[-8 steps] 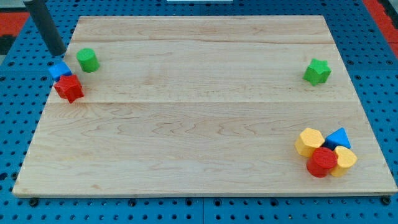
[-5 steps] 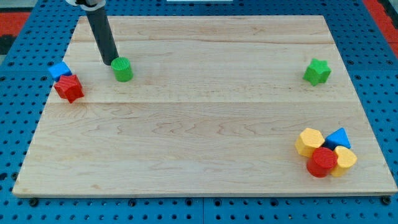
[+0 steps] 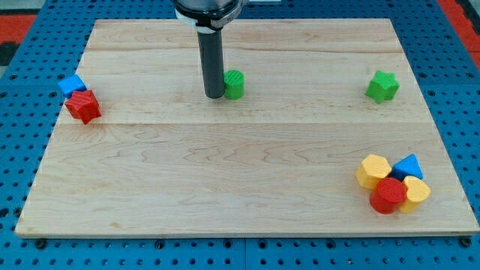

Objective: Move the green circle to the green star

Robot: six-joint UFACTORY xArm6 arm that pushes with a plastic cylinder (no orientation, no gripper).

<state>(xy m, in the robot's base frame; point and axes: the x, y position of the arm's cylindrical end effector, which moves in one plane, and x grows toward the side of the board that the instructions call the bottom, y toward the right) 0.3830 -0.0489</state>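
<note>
Worktop (image 3: 247, 187): wooden board, level, mostly bare.
Arm carries no pincer; state cannot be told, only rod fitted. My tip (image 3: 214, 96) touches left side of green circle (image 3: 235, 84).
Green circle: far half of board, roughly mid-width, well apart from green star (image 3: 382, 86) at far right.
Judgement: push under way, about half of gap left; rightward shove remains.
Other blocks, left edge and near right, clear of path.
</note>
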